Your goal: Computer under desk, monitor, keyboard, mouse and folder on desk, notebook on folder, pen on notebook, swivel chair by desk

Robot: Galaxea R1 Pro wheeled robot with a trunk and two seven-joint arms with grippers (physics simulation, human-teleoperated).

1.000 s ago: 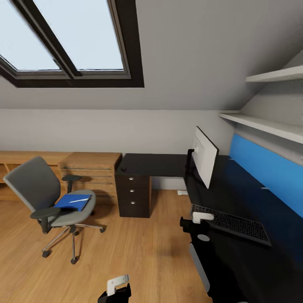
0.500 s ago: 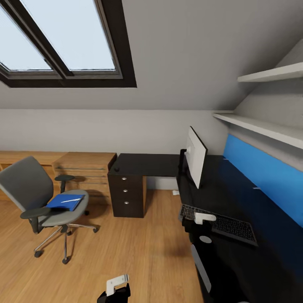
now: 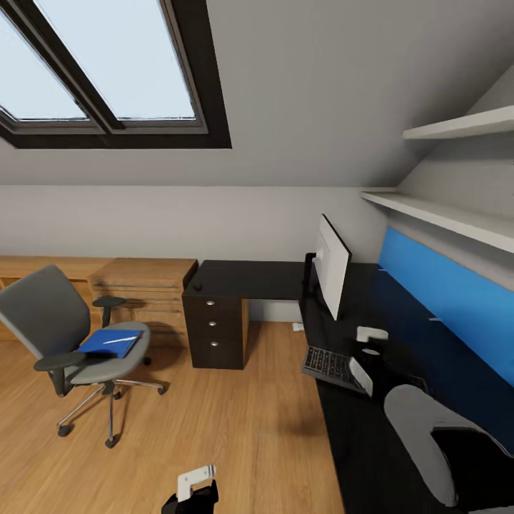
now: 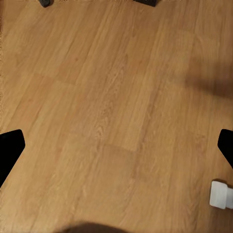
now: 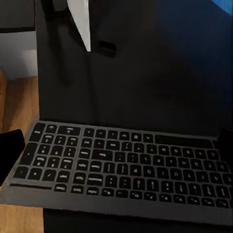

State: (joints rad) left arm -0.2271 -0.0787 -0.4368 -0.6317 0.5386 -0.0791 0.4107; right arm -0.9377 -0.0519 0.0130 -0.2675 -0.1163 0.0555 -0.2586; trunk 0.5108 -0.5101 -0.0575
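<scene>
We see the black L-shaped surface [image 3: 371, 442] along the blue wall panel [image 3: 457, 300]; the white flat monitor [image 3: 332, 265] stands upright on it; the dark flat keyboard [image 3: 327, 364] lies on it nearer to us, one edge out over the rim above the wooden floor [image 3: 235, 428]. Our right end effector [image 3: 371, 350] hangs just above the keyboard [image 5: 121, 162], its fingers [image 5: 9, 145] apart with nothing between them. Our left end effector [image 3: 194, 489] is high over the floor [image 4: 116, 107], its fingers [image 4: 8, 148] apart. The grey swivel chair [image 3: 64, 335] stands well apart from the surface; the blue folder [image 3: 108, 343] lies on its seat, with a thin white object on top.
</scene>
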